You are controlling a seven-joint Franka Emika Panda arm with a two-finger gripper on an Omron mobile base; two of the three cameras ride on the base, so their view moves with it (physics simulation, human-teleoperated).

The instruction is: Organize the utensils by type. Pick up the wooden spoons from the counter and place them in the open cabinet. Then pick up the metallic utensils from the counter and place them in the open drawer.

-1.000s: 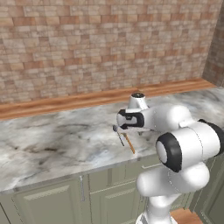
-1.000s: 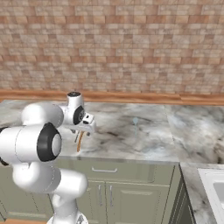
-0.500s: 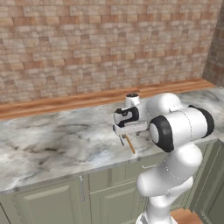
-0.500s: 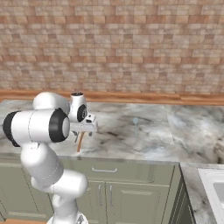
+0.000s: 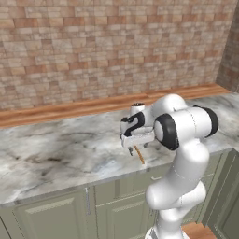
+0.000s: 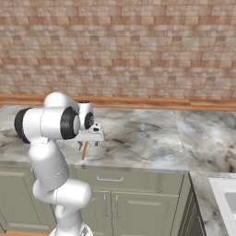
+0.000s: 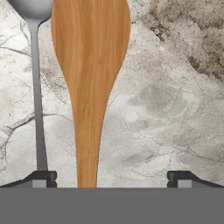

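While the gripper [image 7: 111, 177] hangs wide open and empty over the counter [image 5: 56, 154], nothing looks sorted yet. An orange-brown wooden spoon [image 7: 89, 78] and a thin metal spoon [image 7: 37, 94] lie side by side below it, both awaiting pickup.

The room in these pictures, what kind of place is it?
Most likely a kitchen: a marble counter on green base units, a brick wall behind, and an orange-brown wooden spoon beside a metal spoon.

The arm is swung further round and bent lower, so the gripper [image 5: 137, 148] is brought down closer over the orange-brown wooden spoon [image 5: 139, 155], toward 6 o'clock.
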